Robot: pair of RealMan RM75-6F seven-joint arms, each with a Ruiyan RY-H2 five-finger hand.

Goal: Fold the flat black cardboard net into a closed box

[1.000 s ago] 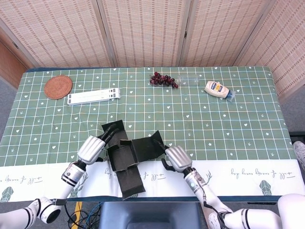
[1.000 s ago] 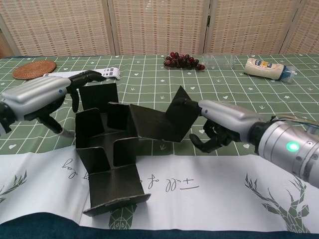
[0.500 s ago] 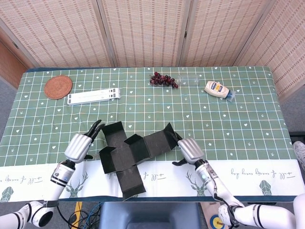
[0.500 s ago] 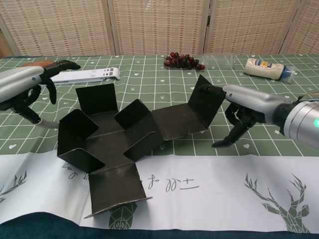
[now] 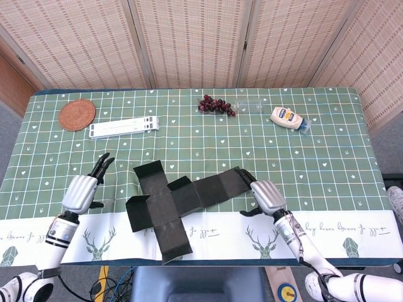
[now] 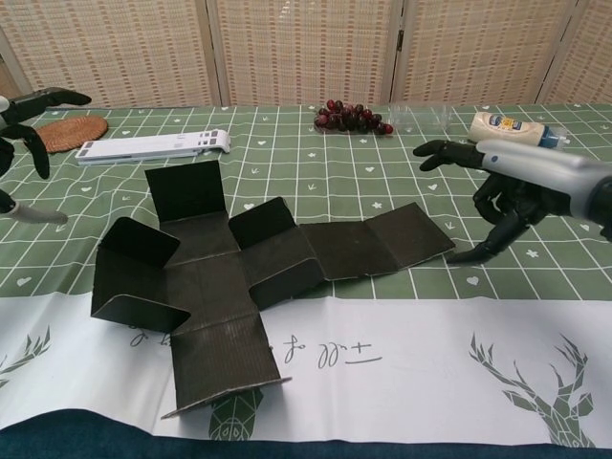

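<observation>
From the head view, the black cardboard net (image 5: 182, 200) lies on the table's (image 5: 315, 151) near half, mostly opened out, its long axis running from about 8 o'clock to 2 o'clock, with several flaps standing partly up around the middle. The right hand (image 5: 267, 197) sits just off the net's right end, at 3 o'clock from it, fingers apart and holding nothing; a fingertip comes very near the end panel, but I cannot tell if it touches. The left hand (image 5: 82, 192) is at 9 o'clock, clearly apart from the net, its fingers spread and empty. From the chest view, the net (image 6: 239, 277) shows a raised back flap at 11 o'clock and curled side walls on the left, while the long right panel lies nearly flat, pointing toward the right hand (image 6: 512, 196), whose fingers are splayed with one fingertip held above the cloth near that panel's edge. The left hand (image 6: 19, 143) shows only at the frame edge, well clear. By my judgement the right hand is the nearer, and the flat panel lies at 9 o'clock from its fingers.
</observation>
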